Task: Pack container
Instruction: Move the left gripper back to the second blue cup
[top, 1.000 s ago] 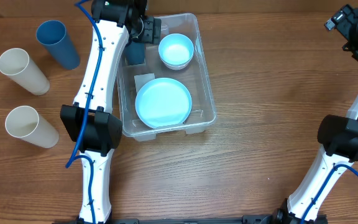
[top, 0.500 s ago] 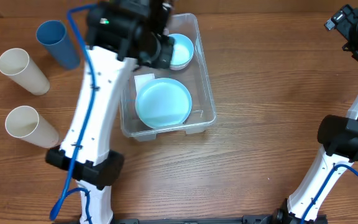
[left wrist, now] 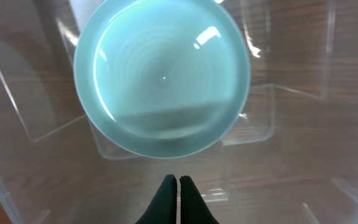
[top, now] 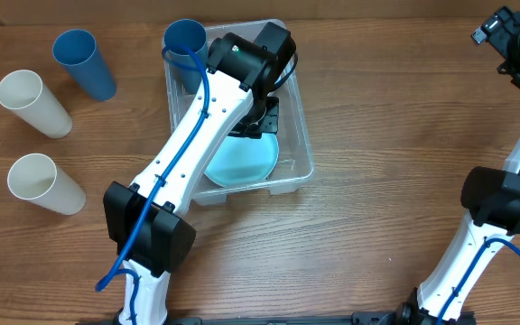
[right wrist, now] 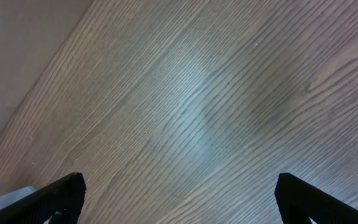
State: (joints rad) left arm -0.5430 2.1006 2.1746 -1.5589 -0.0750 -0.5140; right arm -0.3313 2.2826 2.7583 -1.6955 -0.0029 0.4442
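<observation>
Overhead: container [top: 303,135] sits on the table [top: 377,181] left of centre, long side running away from the robot. The left arm reaches across it, with the left gripper [top: 262,119] well above the middle. A light-blue plate [top: 242,164] lies flat in the near half. One blue cup [top: 185,41] stands at the far-left corner, apparently inside. A second blue cup [top: 84,63] and two cream cups [top: 32,102] stand on the table left of the bin. The right gripper [top: 504,36] is parked far right, well apart.

Left wrist: left gripper [left wrist: 178,184] has its fingertips pressed together with nothing between them, pointing at the plate [left wrist: 163,74] inside the container [left wrist: 328,74].

Right wrist: right gripper [right wrist: 179,186] is spread wide and empty over bare table [right wrist: 197,93].
</observation>
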